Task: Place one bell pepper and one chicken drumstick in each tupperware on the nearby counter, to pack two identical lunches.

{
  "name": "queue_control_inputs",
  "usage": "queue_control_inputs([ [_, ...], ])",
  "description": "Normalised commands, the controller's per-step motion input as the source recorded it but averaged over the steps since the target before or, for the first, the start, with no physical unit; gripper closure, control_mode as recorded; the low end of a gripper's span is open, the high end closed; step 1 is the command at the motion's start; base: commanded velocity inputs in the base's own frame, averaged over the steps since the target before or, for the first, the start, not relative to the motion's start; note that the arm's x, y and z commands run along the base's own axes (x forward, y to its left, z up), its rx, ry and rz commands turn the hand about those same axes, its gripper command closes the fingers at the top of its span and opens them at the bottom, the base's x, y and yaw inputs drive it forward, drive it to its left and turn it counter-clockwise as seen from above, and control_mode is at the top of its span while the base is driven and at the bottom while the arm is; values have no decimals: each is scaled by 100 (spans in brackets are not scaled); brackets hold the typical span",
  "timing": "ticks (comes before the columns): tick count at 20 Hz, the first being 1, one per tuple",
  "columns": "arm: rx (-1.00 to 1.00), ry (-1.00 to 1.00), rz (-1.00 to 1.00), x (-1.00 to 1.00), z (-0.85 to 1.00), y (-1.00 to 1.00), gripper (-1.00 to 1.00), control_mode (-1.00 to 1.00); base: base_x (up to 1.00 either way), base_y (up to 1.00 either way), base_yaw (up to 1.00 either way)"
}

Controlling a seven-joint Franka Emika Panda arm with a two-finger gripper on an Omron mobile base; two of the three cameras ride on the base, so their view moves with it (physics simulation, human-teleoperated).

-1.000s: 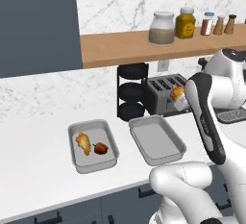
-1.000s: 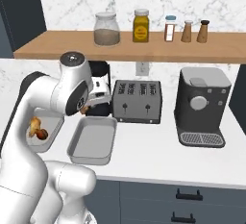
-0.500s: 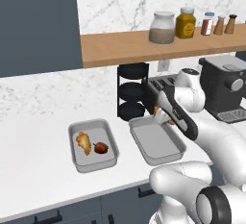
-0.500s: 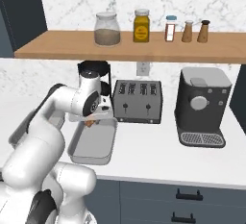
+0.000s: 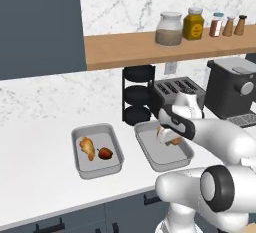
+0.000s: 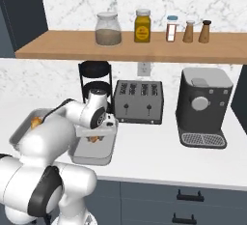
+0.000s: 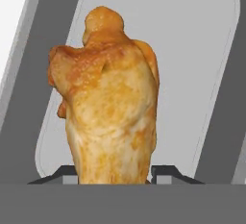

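Note:
My gripper (image 5: 167,138) is shut on a golden-orange chicken drumstick (image 5: 165,136) and hangs just above the right tupperware (image 5: 165,160), whose floor is bare. The hand view shows the drumstick (image 7: 110,107) upright between my fingertips, with the grey tupperware floor (image 7: 206,74) below. From the right base view the drumstick (image 6: 94,138) sits over the same tupperware (image 6: 91,159). On the white counter (image 5: 35,187), the left tupperware (image 5: 100,169) holds another drumstick (image 5: 87,148) and a dark-red bell pepper (image 5: 105,153). That tupperware (image 6: 21,133) and its drumstick (image 6: 36,121) peek out behind my arm.
A slotted grey toaster (image 6: 138,101) and a black tiered rack (image 5: 138,94) stand right behind the trays. A dark coffee machine (image 6: 201,105) is further right. A wooden shelf (image 5: 150,52) with jars overhangs the back of the counter.
The arm has carried the drumstick left and down, from up beside the toaster to just over the right tupperware. The trays and their contents have not moved.

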Motion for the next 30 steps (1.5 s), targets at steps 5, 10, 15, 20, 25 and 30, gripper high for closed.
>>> queue_control_inputs([
  [5, 0, -1, 0, 1, -66, 0, 100, -100, 0, 0, 0],
  [10, 0, -1, 0, 18, -45, 0, 100, -100, 0, 0, 0],
  [15, 0, 0, 0, 23, -48, -5, 100, -100, 0, 0, 0],
  [20, 0, -2, -1, -2, -18, 0, -100, -100, 0, 0, 0],
  [25, 0, -13, 0, -31, 27, 0, -100, -100, 0, 0, 0],
  [30, 1, -14, 0, -68, 57, 5, -100, -100, 0, 0, 0],
])
